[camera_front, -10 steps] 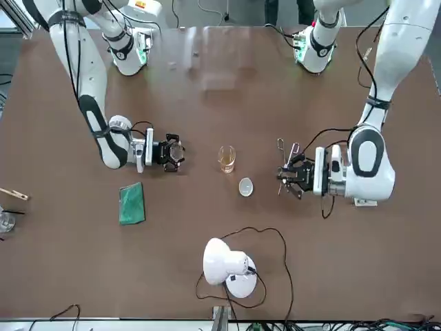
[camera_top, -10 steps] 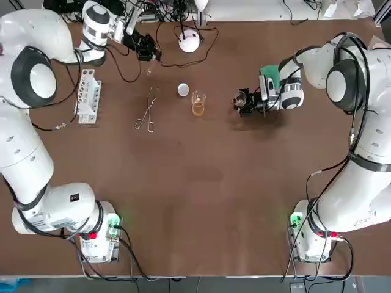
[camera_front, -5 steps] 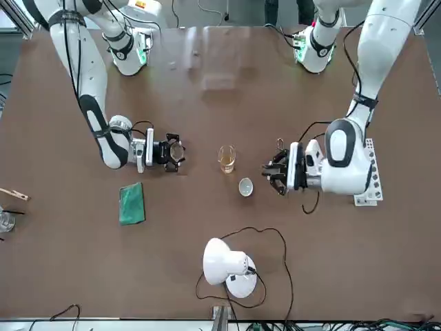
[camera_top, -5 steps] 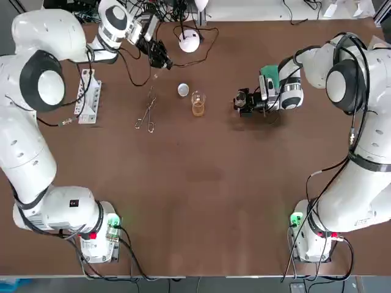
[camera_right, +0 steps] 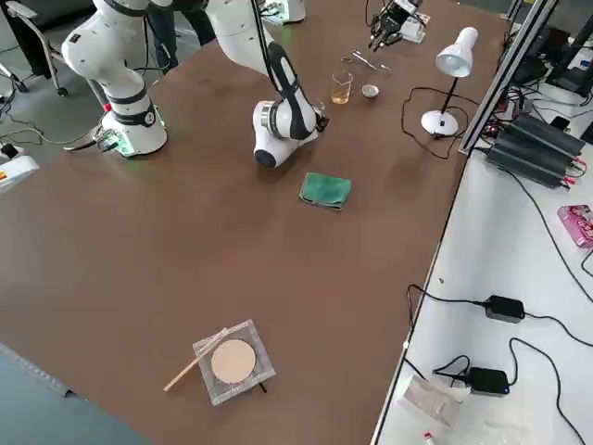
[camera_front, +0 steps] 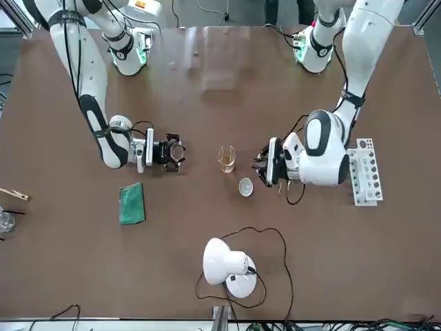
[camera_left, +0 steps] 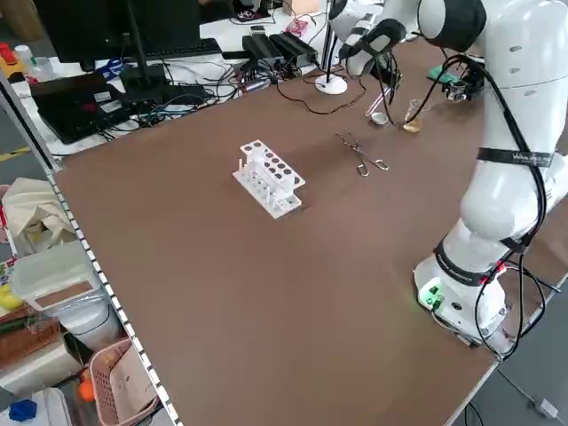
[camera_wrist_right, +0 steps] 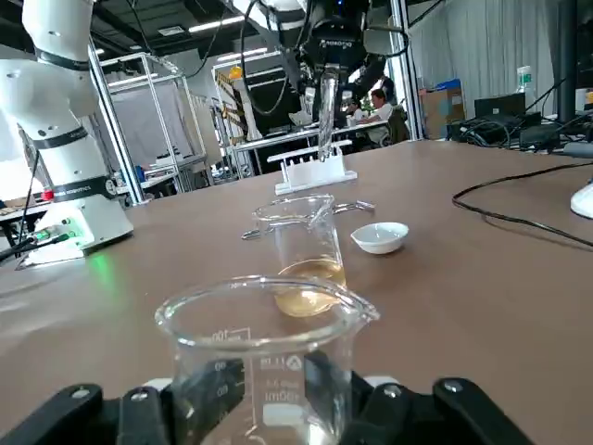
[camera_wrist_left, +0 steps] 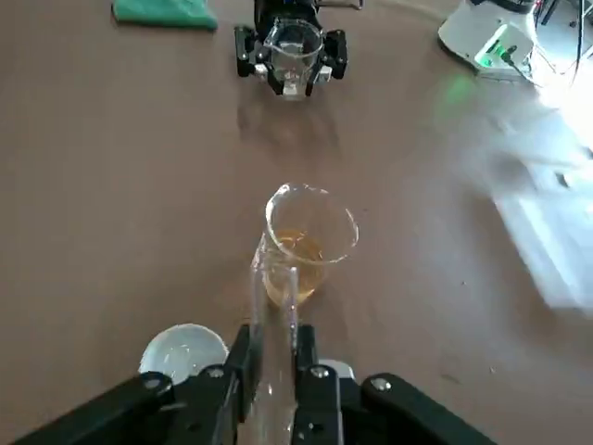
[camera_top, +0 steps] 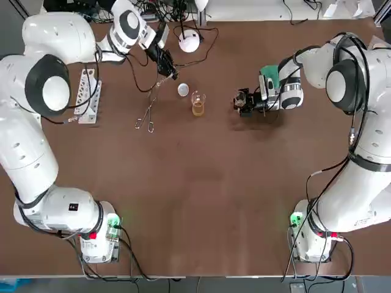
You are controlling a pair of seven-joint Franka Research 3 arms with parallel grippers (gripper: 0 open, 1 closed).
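Though faint from above, wrist view shows left hand (camera_wrist_left: 273, 360) pinching glass tube (camera_wrist_left: 271, 311), right hand (camera_wrist_right: 267, 406) gripping beaker (camera_wrist_right: 264, 338)

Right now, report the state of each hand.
Left hand: closed on the test tube.
Right hand: closed on the glass beaker.

A white lamp (camera_top: 189, 41), green cloth (camera_front: 131, 203) and tube rack (camera_top: 87, 96) lie well apart.
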